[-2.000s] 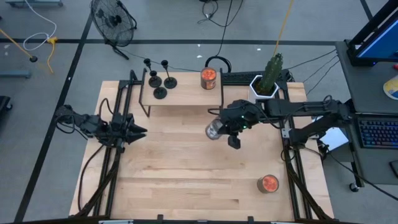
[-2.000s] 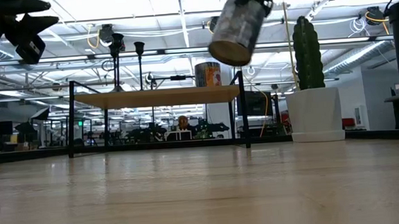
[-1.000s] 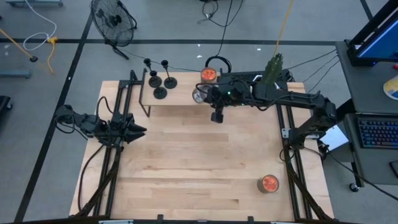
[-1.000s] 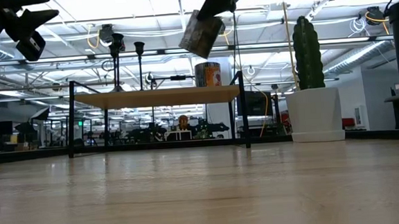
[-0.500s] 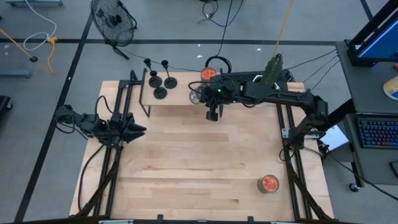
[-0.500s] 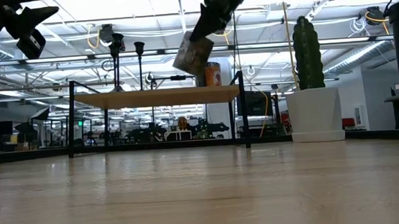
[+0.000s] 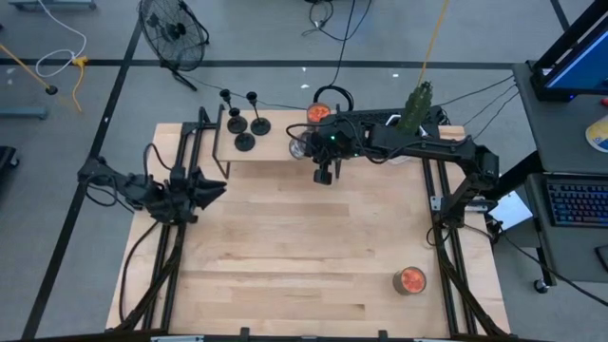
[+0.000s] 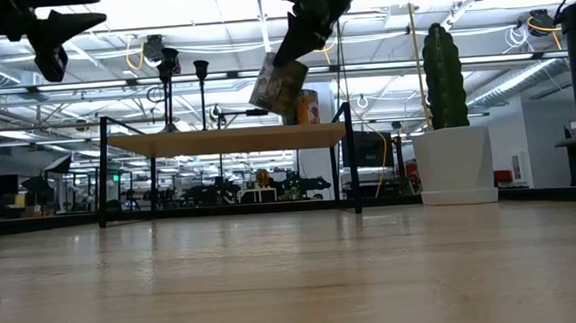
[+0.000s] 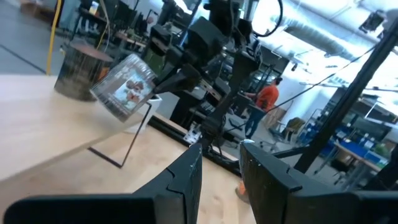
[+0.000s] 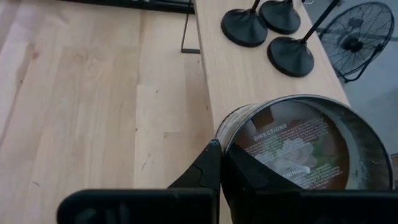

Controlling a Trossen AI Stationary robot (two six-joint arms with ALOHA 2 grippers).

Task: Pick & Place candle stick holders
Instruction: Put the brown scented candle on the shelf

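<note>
Three matte-black candle stick holders [image 7: 244, 123] stand on their disc bases at the left end of a low wooden shelf [image 7: 275, 152]; they also show in the right wrist view [image 10: 267, 31]. My right gripper [image 10: 227, 165] is shut on a labelled see-through jar [image 7: 300, 146], held tilted just above the shelf's right part [image 8: 278, 84]. My left gripper [image 7: 217, 188] hovers over the table's left side with nothing in it, its fingers [image 9: 221, 165] a little apart. My right gripper holds the jar by its rim [image 10: 219, 144], the wall pinched with one finger [image 10: 208, 171] outside and the other inside. The fingers come slanting down from the table's right. The jar hangs tilted, mouth toward the gripper, seemingly clear of the shelf.
An orange-topped candle tin [image 7: 318, 116] stands on the shelf right behind the held jar. Another one [image 7: 410, 280] stands on the table at the near right. A cactus in a white pot [image 7: 407, 128] stands at the far right. A floor fan stands beyond the table.
My right gripper has carried the jar from over the table's middle toward the far edge and the left, to above the shelf, then lowered it a little; the jar stays tilted. My left gripper has shifted slightly toward the shelf.
</note>
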